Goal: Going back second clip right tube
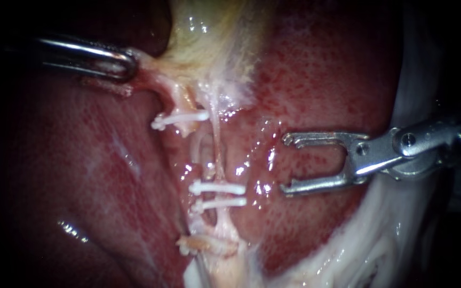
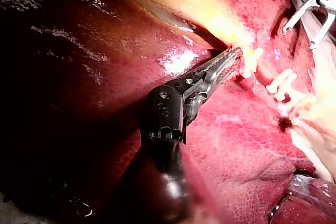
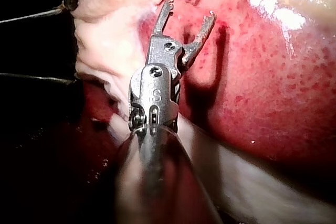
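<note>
**Empty clip tool stands clear of the clipped tube**

Up and to the left of the pair of clips [image 1: 219, 188], the left instrument [image 1: 128, 65] has its jaws clamped on pale tissue [image 1: 161, 72], drawing it taut away from the pair. Just above the pair sits a lone clip [image 1: 182, 118]. Through the pair runs the right tube [image 1: 217, 149], a thin pale strand, with both clips closed across it one beside the other.

To the right of the pair, with a clear gap between, the right instrument [image 1: 288, 164] hangs over the liver [image 1: 316, 80]. Its jaws are wide and empty, and its mouth faces the pair.

The step reads as a retreat. It is best made straight back along the shaft's own line, away from the pair. The hooked tips should ride above the wet surface beneath them so nothing snags. The left hold wants to be steady, so the tube does not jerk against the pair. There should be no sideways swing until the tips are well clear.
</note>
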### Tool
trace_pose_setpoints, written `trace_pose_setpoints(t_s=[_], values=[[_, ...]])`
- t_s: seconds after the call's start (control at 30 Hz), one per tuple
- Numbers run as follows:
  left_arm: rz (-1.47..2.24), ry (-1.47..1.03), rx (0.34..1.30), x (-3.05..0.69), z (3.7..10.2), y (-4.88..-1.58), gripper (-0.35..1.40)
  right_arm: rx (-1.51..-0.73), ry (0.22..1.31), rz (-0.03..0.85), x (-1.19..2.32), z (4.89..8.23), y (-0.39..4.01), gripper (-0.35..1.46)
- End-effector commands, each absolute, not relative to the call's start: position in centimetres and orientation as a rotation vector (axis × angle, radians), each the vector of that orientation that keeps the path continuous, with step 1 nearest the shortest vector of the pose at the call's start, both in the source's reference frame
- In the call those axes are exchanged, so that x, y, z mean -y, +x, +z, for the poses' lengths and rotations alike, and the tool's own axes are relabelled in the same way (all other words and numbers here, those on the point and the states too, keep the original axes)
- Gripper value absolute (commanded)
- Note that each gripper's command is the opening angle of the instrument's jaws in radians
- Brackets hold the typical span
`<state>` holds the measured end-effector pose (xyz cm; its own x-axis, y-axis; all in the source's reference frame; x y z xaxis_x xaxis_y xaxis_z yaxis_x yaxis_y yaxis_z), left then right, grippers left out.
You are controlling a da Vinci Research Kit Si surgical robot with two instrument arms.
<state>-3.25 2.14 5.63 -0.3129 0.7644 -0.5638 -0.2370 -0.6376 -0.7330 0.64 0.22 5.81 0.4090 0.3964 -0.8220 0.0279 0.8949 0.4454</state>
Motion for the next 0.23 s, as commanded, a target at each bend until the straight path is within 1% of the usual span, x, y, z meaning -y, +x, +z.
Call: trace_pose_setpoints(t_s=[0.03,0.23], values=[[1.999,-1.27,0.713,-2.15,5.63,-3.24,-0.35,-1.134,0.426,0.241,-0.22,5.81,0.64,0.5],[1.997,-1.271,0.721,-2.18,5.56,-3.19,-0.35,-1.138,0.436,0.235,-0.22,5.79,0.65,0.5]])
